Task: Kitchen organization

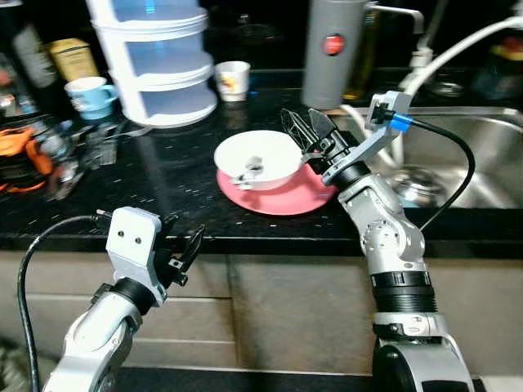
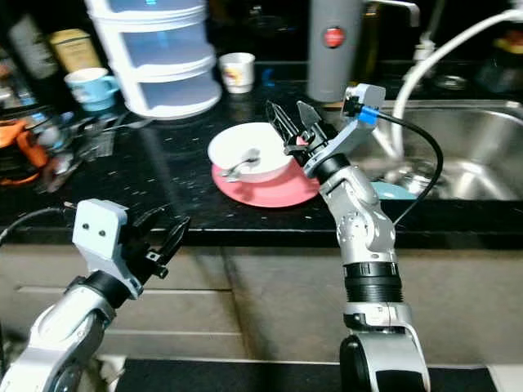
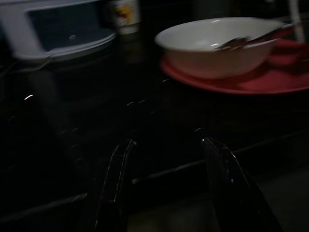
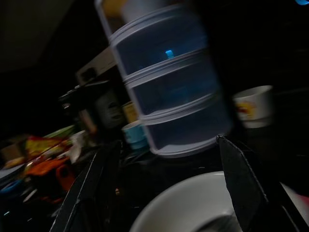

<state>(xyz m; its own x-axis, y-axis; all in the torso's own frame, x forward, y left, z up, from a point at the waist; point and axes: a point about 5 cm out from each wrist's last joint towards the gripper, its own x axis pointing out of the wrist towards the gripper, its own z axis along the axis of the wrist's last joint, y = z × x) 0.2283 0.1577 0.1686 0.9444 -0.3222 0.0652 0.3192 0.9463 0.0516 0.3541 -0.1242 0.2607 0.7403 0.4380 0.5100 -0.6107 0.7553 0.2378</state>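
While the left gripper (image 1: 186,249) hangs low in the lower left of the frame, at the counter's front edge, fingers spread and holding nothing, the right gripper (image 1: 309,131) is up over the counter (image 1: 172,175) at frame centre, its two fingers parted and empty, just beside the right rim of the bowl (image 1: 257,159). That is the relation the next move turns on: the bowl lies immediately to the left of the right gripper and slightly below it, so the right arm is far the nearer, and I judge a short drop and a closing of the fingers on the rim would do it. The bowl is white, upright, and sits on a red plate (image 1: 282,194) near the counter's front edge; a spoon (image 1: 249,170) lies inside it, its long axis running roughly from lower left to upper right. The counter is black, glossy and speckled, likely slippery under the plate. Right of the plate a steel sink (image 1: 466,155) opens, with a white hose curving above it. Farther back stand a small cup (image 1: 233,80), a grey flask (image 1: 333,49), a stacked white-and-blue container (image 1: 159,61) and, at upper left, a blue mug (image 1: 88,94) among clutter.
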